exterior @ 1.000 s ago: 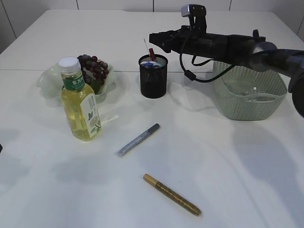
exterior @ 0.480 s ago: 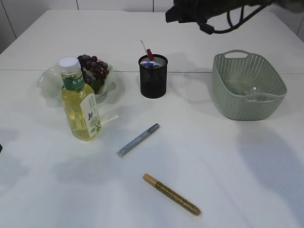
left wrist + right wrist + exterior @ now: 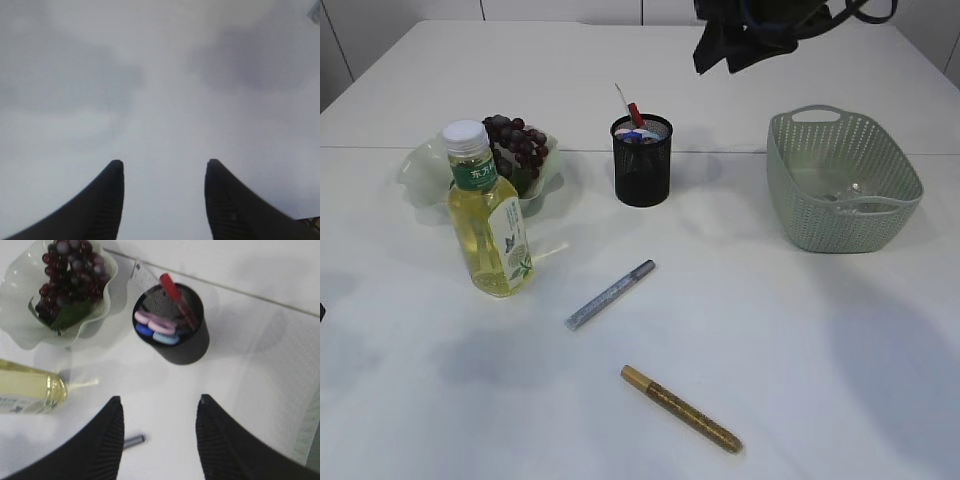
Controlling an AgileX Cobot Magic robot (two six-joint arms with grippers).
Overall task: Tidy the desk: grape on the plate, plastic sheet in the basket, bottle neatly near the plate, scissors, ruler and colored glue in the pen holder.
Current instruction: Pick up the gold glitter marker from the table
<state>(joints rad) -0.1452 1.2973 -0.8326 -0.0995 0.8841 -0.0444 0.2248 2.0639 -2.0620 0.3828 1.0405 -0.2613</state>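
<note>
White surface (image 3: pixel 800 330) | grapes (image 3: pixel 515 140) plated, bottle (image 3: pixel 488 212) beside | your two glue pens (image 3: pixel 610 295) remain before holder (image 3: pixel 642 160) | both hands (image 3: pixel 157 412) released, empty

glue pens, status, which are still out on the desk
Both pincers open, empty: left low over bare table, right high above holder. Silver pen and gold pen still on desk. Nothing blocking.
</note>
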